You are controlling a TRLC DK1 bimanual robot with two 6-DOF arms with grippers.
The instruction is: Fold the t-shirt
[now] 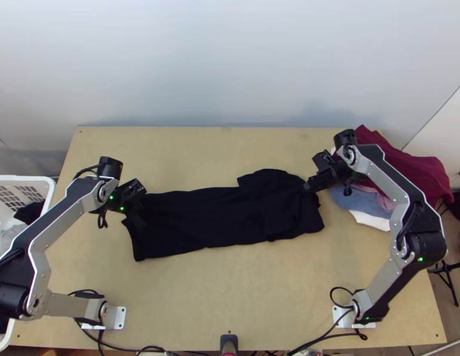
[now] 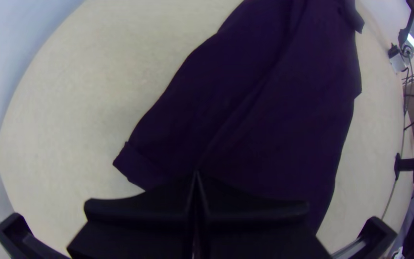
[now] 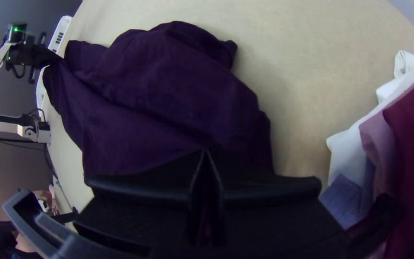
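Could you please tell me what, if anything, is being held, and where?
The left gripper holds the T-shirt near its hem; the right gripper, its opposite end.

In the top view, bare table [image 1: 230,296] is lying open across the lower middle of the frame, between the bases of the left arm [image 1: 54,219] and right arm [image 1: 387,184]. Another open lane is running above the black shirt [image 1: 212,216], with the wall [image 1: 230,65] bounding it at the top. The arms are blocking passage at far left and right. A basket [image 1: 28,178] is crowding the left edge; piled clothes [image 1: 408,169] are obstructing the upper right. Cables [image 1: 123,348] are trailing along the bottom edge.
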